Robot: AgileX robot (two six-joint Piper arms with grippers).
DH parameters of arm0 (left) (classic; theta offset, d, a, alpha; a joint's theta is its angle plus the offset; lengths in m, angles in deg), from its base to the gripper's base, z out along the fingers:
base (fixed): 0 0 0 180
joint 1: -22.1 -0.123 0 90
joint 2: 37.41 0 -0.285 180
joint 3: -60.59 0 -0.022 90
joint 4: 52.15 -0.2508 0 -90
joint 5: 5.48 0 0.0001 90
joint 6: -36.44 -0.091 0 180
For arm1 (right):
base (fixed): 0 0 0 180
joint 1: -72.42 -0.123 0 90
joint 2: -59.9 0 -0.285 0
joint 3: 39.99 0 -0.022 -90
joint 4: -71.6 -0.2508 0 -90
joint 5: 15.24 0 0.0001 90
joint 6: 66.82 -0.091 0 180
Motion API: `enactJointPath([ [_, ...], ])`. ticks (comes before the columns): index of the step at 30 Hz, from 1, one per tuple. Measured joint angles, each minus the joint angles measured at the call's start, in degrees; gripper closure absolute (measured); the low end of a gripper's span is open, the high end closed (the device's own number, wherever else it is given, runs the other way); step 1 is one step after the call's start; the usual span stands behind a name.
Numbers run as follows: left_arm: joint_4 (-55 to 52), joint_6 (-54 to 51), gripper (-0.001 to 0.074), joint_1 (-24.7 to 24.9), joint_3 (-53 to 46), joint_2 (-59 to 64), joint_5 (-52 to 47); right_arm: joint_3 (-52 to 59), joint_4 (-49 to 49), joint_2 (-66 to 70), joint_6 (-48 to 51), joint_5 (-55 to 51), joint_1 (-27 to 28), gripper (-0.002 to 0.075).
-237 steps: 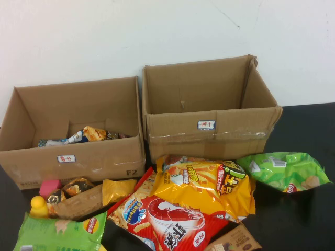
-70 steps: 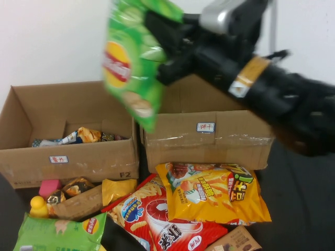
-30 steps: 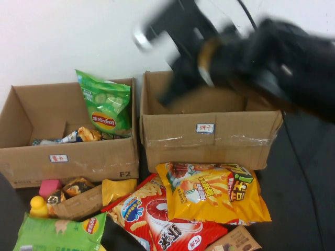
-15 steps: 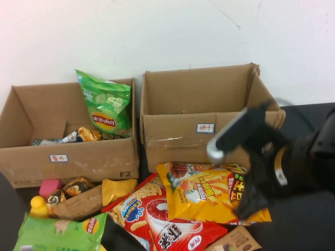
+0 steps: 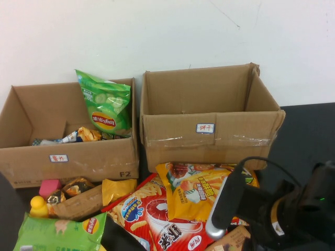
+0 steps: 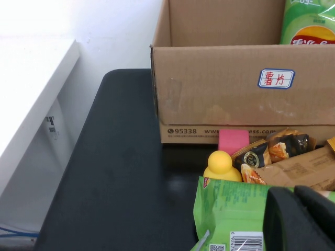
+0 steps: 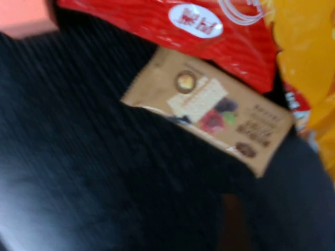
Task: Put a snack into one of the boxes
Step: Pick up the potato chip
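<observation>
While my right end effector [image 5: 246, 230] hangs low over the black bench [image 5: 309, 130], its spread unclear to me, the left end effector [image 6: 301, 219] rests near a green bag [image 6: 230, 214], opening likewise unclear.

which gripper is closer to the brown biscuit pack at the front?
Right. The right gripper hangs low at the front right, just over the brown biscuit pack. The left gripper sits far left, in front of the green chip bag.
</observation>
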Motion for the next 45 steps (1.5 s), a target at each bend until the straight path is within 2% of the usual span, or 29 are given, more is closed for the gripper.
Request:
enactJointPath([
  [2,0.0,0.0,0.0737,0.0,0.0,0.0,0.0,0.0,2.9,1.6,1.6,0.5,0.0,0.0253],
  [5,0.0,0.0,0.0737,0.0,0.0,0.0,0.0,0.0,4.5,5.0,7.2,0.7,-0.1,0.0214],
  [10,0.0,0.0,0.0737,0.0,0.0,0.0,0.0,0.0,5.0,9.7,21.0,0.9,-1.3,0.02],
  [15,0.0,0.0,0.0737,0.0,0.0,0.0,0.0,0.0,1.9,12.1,24.7,3.1,-1.7,0.0197],
  [28,0.0,0.0,0.0737,0.0,0.0,0.0,0.0,-4.9,-29.1,12.4,26.7,-0.9,-1.7,0.0197],
  [33,0.0,0.0,0.0737,0.0,0.0,0.0,0.0,-5.0,-37.5,12.4,42.9,-4.7,-1.7,0.0226],
  [36,0.0,0.0,0.0737,0.0,0.0,0.0,0.0,-5.0,-34.8,12.4,53.3,-8.4,-1.8,0.0272],
  [38,0.0,0.0,0.0737,0.0,0.0,0.0,0.0,-5.0,-30.0,12.4,56.5,-9.4,-2.3,0.0305],
  [41,0.0,0.0,0.0737,0.0,0.0,0.0,0.0,-5.0,-24.3,12.4,51.0,-7.2,-2.2,0.0338],
  [45,0.0,0.0,0.0737,0.0,0.0,0.0,0.0,-5.0,-23.3,12.4,32.4,2.2,-2.2,0.0342],
])
